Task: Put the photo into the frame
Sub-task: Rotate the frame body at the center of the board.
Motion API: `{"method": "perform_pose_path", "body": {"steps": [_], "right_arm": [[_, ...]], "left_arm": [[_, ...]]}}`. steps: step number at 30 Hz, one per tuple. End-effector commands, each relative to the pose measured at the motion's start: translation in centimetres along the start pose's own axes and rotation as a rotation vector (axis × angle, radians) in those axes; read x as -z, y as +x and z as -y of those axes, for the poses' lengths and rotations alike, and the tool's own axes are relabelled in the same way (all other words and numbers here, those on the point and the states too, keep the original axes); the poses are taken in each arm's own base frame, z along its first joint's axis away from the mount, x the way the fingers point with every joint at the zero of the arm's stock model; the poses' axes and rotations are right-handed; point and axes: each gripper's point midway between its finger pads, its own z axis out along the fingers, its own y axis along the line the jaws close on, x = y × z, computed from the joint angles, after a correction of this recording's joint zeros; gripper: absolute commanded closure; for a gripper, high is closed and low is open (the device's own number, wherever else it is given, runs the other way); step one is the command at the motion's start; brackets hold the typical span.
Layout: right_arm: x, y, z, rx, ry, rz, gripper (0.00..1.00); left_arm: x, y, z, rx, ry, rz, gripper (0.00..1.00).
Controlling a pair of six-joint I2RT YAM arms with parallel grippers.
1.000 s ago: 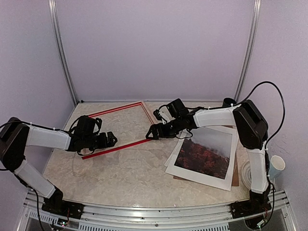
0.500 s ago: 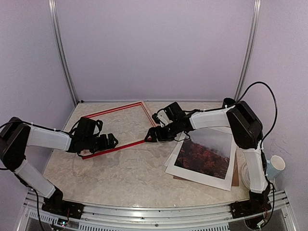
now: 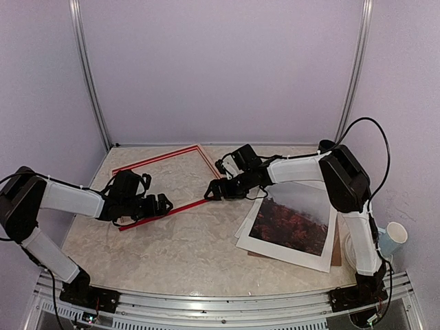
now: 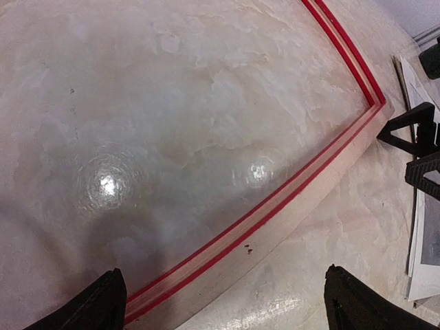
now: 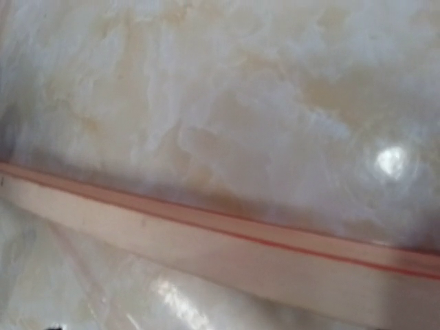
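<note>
Frame (image 3: 159, 158) flat on the table (image 3: 185, 251), both arms at its near rail

We see the left end effector (image 3: 163, 204) spread wide, its fingers (image 4: 108, 304) either side of the red rail, forearm reaching in low from the left. The right end effector (image 3: 210, 192), tips wide apart, sits just beside the near-right corner, arm stretched low across. The photo (image 3: 292, 220) lies outside the frame, right, on white sheets (image 3: 242, 230).
</note>
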Motion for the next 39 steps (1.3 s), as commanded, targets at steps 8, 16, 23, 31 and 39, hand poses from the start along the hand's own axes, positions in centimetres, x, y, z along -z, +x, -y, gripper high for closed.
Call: {"method": "perform_pose_path", "body": {"steps": [8,16,23,31,39], "right_arm": [[-1.0,-1.4,0.0,-0.004,-0.006,0.014,0.01],[-1.8,-1.8,0.3,-0.006,-0.008,0.011,0.01],[-2.4,-2.3,0.2,0.000,-0.018,0.012,0.01],[-2.8,-3.2,-0.3,0.018,-0.042,0.023,0.01],[-2.9,-4.0,-1.0,0.033,-0.078,0.040,0.01]], "left_arm": [[-0.6,3.0,3.4,-0.019,0.116,-0.085,0.01],[-0.9,4.1,5.9,-0.044,0.163,-0.118,0.01],[-1.0,4.3,8.1,-0.062,0.211,-0.129,0.01],[-1.4,4.8,10.2,-0.078,0.263,-0.149,0.01],[-1.7,5.5,12.4,-0.095,0.314,-0.177,0.01]]}}
